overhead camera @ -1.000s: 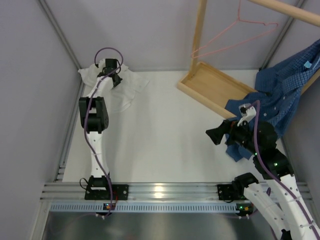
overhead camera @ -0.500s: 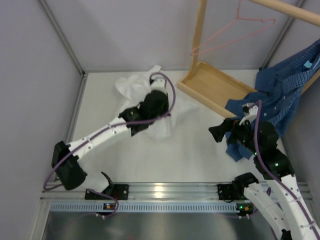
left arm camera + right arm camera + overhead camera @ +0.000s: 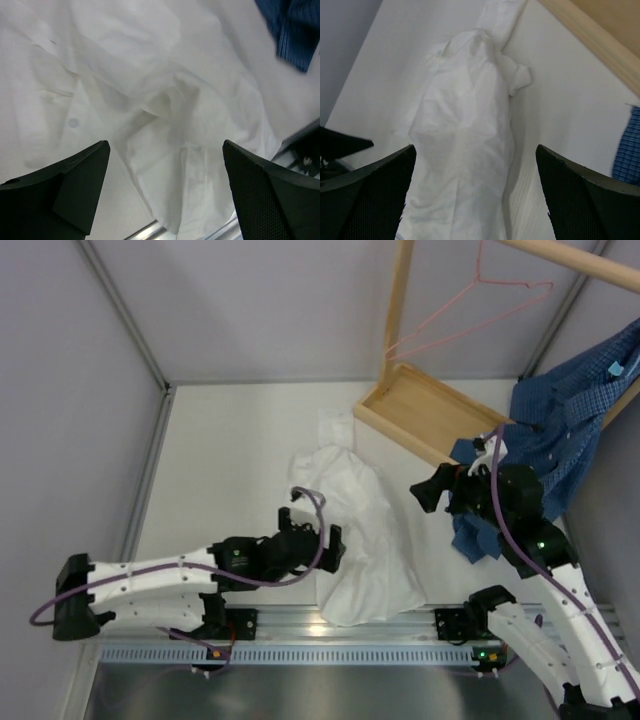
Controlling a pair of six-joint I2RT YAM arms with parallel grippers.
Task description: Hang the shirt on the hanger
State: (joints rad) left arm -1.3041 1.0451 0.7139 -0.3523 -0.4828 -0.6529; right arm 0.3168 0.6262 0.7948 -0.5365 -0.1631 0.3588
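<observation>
Shirt (image 3: pixel 355 530), top view: laid crumpled on the table (image 3: pixel 230 460), from its middle to the near edge.
Hanger (image 3: pixel 470 305), top view: hung from the wooden rack (image 3: pixel 398 310), apart from the shirt.
Left gripper (image 3: pixel 166 145), left wrist view: jaws spread wide, nothing held; white fabric is seen just below.
Right gripper (image 3: pixel 475 147), right wrist view: jaws spread wide, nothing gripped; shirt is seen ahead.

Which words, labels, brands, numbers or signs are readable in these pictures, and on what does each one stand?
None: no readable text in any view. The wrinkled white thin-fabric shirt, the blue checked button-up shirt, the thin pink wire hanger and the light wooden rack frame carry no visible print.
</observation>
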